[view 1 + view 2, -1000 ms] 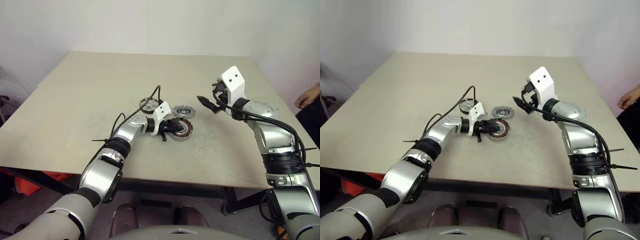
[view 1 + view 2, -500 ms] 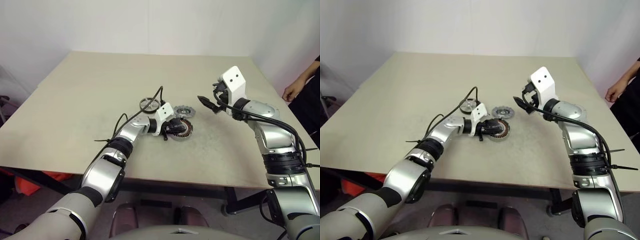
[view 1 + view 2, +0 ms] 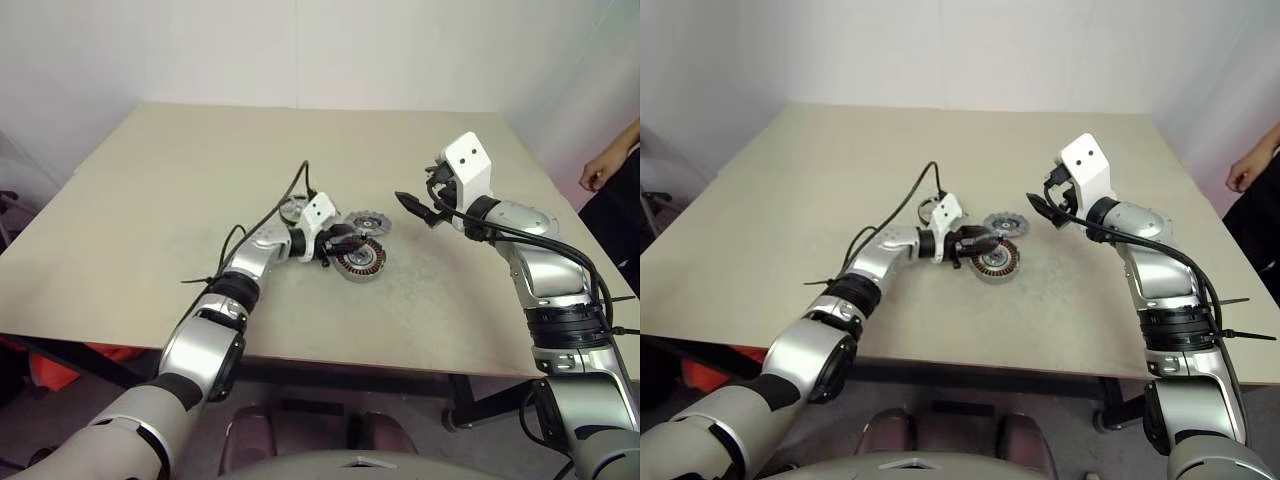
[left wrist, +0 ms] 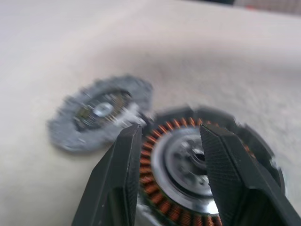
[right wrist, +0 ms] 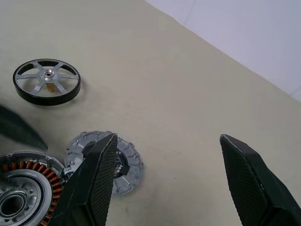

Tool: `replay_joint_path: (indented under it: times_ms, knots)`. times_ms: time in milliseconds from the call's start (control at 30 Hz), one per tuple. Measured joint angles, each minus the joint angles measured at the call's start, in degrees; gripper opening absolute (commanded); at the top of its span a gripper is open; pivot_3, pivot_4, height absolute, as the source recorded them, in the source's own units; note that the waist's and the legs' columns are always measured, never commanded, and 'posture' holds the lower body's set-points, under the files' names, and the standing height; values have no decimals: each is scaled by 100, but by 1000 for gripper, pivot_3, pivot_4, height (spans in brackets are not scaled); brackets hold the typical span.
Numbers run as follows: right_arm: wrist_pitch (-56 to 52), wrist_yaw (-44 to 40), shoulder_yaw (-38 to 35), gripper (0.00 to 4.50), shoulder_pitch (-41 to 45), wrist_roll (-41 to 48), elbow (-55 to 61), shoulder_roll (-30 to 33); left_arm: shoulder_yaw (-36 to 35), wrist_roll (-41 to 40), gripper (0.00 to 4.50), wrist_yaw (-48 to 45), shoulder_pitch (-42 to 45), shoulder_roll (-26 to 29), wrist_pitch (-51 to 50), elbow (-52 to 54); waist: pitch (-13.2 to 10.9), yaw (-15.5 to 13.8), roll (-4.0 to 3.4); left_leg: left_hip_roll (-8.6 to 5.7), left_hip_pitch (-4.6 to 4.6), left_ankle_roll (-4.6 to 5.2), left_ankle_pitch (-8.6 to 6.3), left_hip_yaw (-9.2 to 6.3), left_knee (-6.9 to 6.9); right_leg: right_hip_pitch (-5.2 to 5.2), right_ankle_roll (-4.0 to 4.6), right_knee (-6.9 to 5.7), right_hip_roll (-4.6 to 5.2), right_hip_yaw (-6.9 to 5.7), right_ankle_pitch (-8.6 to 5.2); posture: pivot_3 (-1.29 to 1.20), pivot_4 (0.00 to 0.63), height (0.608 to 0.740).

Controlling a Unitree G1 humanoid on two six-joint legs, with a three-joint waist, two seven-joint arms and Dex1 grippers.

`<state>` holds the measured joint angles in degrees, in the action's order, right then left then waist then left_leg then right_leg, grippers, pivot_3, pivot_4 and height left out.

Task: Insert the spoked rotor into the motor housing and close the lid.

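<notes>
1. Head view: the motor housing (image 3: 360, 262) lies on the table (image 3: 150, 190), at four o'clock of the left gripper (image 3: 345, 240); the lid (image 3: 367, 222) lies beyond it.
2. Left wrist view: parted, empty fingers (image 4: 120, 179) frame the housing's coils.
3. Right wrist view: the right gripper (image 5: 176, 183) gapes, empty; the spoked rotor (image 5: 47, 87) lies at ten o'clock.

Both head views look forward and down over the worktop (image 3: 150, 200), parts at frame centre. The left wrist view sits close above the motor housing (image 4: 197, 165) and lid (image 4: 94, 113). The right wrist view looks from farther off, sharing both plus the spoked rotor (image 5: 47, 81).
</notes>
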<state>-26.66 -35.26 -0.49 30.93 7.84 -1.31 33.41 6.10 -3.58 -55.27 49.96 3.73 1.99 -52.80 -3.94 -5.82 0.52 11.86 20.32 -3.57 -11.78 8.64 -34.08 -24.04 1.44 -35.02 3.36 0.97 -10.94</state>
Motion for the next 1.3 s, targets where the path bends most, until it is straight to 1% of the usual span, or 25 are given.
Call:
replay_joint_path:
  times_ms: [200,300,467,567,833,1067,1167,1200,1300]
  knots:
    - [-19,-79,29,3903,-118,5,138,-4,-240,-351,2067,19,-293,212,-475,858,0,4,0,2,2,2,-1,0,3,0,0,5,-1,-1,0,0,0,740]
    - [-112,-235,160,3903,-448,8,528,37,-363,-505,2067,87,-618,472,-783,1359,0,18,-1,4,1,2,-1,0,13,0,0,12,-2,-4,0,0,0,740]
    - [-514,-711,403,3903,-1070,161,1414,319,-630,-723,2067,217,-1346,1038,-1276,2188,-2,18,-4,4,1,5,-4,0,20,0,-1,23,-2,-6,-1,0,0,740]
    - [-682,-835,550,3903,-1199,257,1705,333,-743,-801,2067,345,-1603,1221,-1456,2471,-2,23,-4,4,-1,10,-6,0,20,1,-2,22,-1,-6,-2,0,0,740]
    - [-835,-811,811,3903,-1093,244,1588,140,-868,-1048,2067,670,-2193,1388,-1888,3380,-1,35,-4,5,-3,14,-9,0,24,2,-4,22,-2,-8,-3,0,0,740]
    - [-832,-699,1060,3903,-800,125,976,-179,-867,-1094,2067,866,-2306,1429,-2000,3581,-1,40,-5,4,-2,-1,0,0,25,1,-4,22,-2,-8,-3,0,0,740]
    - [-833,-674,1072,3267,-711,112,859,-207,-863,-1095,2098,892,-2361,1433,-2003,3588,-1,38,-5,4,-1,-2,0,0,25,1,-4,23,-2,-9,-3,0,0,740]
    - [-833,-675,1072,2976,-704,114,859,-208,-863,-1095,2098,909,-2370,1435,-2003,3588,-1,36,-5,4,-1,-2,0,0,26,0,-4,23,-2,-10,-3,0,0,740]
    - [-834,-691,1069,1880,-703,127,859,-207,-863,-1094,2098,935,-2388,1458,-2002,3587,-1,35,-5,4,-1,-2,0,0,26,1,-4,23,-2,-10,-3,0,0,740]
